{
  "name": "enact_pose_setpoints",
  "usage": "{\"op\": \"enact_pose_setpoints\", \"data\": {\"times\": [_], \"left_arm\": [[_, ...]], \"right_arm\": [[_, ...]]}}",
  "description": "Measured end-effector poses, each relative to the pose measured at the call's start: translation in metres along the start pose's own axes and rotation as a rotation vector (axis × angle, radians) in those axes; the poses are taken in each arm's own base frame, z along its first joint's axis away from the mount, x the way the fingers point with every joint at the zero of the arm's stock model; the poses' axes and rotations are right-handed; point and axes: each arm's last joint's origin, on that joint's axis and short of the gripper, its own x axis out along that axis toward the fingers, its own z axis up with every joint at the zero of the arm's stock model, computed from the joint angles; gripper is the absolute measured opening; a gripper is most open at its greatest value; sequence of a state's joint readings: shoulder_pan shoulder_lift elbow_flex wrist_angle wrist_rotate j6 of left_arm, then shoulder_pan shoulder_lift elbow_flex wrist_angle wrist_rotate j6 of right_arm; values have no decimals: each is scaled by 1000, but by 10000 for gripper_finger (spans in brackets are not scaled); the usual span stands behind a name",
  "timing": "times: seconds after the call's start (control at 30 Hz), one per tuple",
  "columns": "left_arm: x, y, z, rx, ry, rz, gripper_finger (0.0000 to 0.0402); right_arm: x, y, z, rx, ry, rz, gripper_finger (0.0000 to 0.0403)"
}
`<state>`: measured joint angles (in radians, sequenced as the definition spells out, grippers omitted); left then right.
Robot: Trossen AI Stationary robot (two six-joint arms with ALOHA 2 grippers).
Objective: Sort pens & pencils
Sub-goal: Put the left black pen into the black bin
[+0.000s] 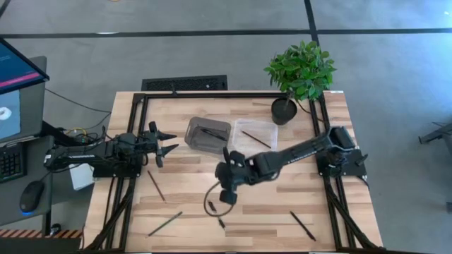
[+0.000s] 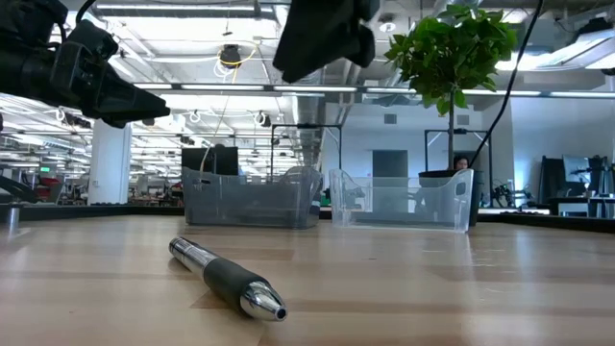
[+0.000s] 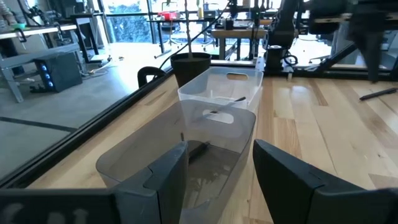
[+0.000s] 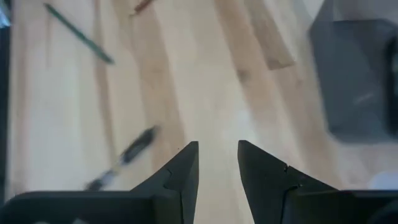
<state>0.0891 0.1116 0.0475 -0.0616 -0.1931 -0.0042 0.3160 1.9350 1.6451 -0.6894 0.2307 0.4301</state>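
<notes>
One pen (image 1: 210, 207) lies on the bare boards in front of the two bins, just below the right gripper (image 1: 228, 197); the low view shows it as a black grip with a silver tip (image 2: 229, 279). Three loose sticks lie farther out: a pencil (image 1: 156, 185) left of the pen, another (image 1: 165, 223) near the front left edge, and a dark one (image 1: 302, 225) near the front right edge. The grey bin (image 1: 207, 134) holds one dark stick; the clear bin (image 1: 254, 134), touching its right side, holds another.

The right gripper hangs above open wood with its fingers slightly apart and nothing between them. The left gripper (image 1: 167, 141) waits left of the grey bin, fingers partly open. A potted plant (image 1: 299, 73) stands behind the clear bin, at the black frame (image 1: 212, 94) edging the table.
</notes>
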Motion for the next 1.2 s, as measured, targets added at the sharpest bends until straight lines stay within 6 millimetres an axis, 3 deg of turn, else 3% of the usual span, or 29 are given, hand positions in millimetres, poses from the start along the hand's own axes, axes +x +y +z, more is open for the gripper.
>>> {"op": "enact_pose_setpoints", "data": {"times": [0.33,0.7,1.03,1.2], "left_arm": [[0,0,0,0,-1,0,174],[0,0,0,0,1,-17,174],[0,-2,-1,-48,7,-55,174],[0,-2,-1,-67,8,-56,174]], "right_arm": [[-9,33,-4,136,-82,100,151],[-18,59,-7,176,-161,198,238],[-25,79,-19,165,-152,232,244],[-7,85,-29,187,-97,221,244]]}}
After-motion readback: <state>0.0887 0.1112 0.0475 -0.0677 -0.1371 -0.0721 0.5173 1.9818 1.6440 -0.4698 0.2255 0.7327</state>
